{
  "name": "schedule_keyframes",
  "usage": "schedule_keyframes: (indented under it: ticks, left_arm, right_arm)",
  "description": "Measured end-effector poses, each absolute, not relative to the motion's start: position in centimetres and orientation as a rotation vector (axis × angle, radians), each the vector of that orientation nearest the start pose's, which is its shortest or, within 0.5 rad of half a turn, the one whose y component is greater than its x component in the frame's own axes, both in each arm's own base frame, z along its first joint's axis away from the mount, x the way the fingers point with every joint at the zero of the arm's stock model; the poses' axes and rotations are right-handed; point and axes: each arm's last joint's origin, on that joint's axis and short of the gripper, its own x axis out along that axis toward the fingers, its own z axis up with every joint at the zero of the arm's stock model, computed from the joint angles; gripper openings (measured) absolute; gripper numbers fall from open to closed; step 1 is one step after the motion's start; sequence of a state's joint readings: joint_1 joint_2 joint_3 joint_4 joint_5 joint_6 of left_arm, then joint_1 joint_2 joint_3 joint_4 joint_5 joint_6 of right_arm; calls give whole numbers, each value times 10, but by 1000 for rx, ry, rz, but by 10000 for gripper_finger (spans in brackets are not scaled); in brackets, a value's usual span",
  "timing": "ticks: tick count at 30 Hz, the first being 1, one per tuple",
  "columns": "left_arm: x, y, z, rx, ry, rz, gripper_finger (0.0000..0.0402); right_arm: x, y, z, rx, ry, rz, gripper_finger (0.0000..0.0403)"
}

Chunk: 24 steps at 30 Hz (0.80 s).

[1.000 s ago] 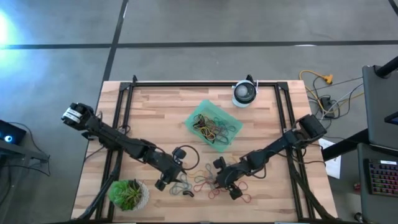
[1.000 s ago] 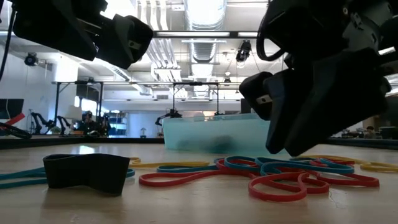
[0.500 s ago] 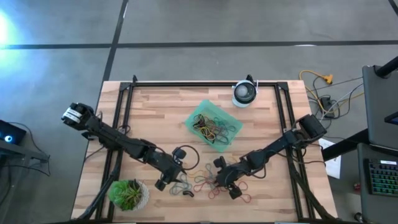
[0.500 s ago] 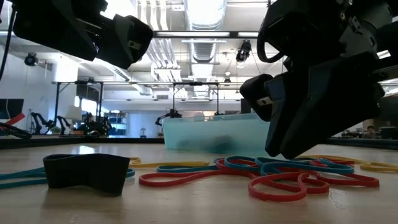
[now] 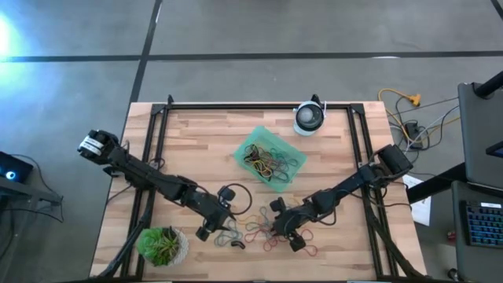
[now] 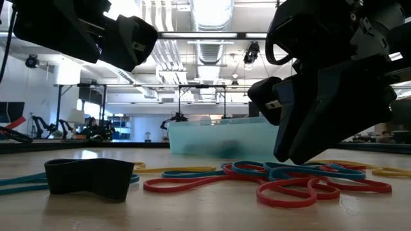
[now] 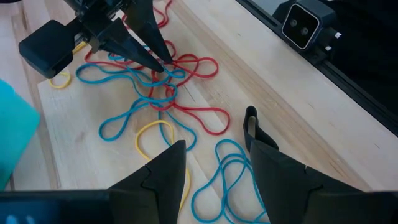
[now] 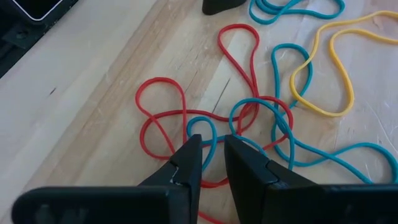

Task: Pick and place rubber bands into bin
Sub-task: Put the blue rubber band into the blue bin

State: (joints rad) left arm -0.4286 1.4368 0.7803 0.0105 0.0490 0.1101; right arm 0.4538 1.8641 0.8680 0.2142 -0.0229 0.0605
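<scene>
Loose rubber bands in red, blue and yellow lie tangled flat on the wooden table near its near edge, also in the left wrist view and low view. A thick black band stands on its edge beside them. More bands lie in the mint-green bin toward the table's middle. My right gripper is just above the tangle's right side, slightly open. My left gripper hovers open at the tangle's left side, touching nothing. My right gripper holds its two fingertips slightly apart over strands in the middle of the tangle: a blue loop with red strands crossing there. The fingers slant down from above and end slightly apart just above the table. The bands lie slack and flat on the wood.
A round white-and-black device stands at the far edge. A green potted plant sits at the near left corner beside my left arm. A black cable loop lies by the left arm. Black frame rails run along the table's sides.
</scene>
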Motion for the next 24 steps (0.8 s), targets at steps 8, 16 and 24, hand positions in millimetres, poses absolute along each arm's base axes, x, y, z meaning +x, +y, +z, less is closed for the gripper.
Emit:
schedule_keyframes:
  ticks: [8,16,24]
  left_arm:
    - [266,-123,205,227,615,-496,165]
    - [266,-123,205,227,615,-496,165]
    - [266,-123,205,228,614,-496,165]
  right_arm:
    - [313,153,115,-112,778,429,68]
    - [315,154,113,-115,764,433,70]
    - [320,158,99,-118,800,433,70]
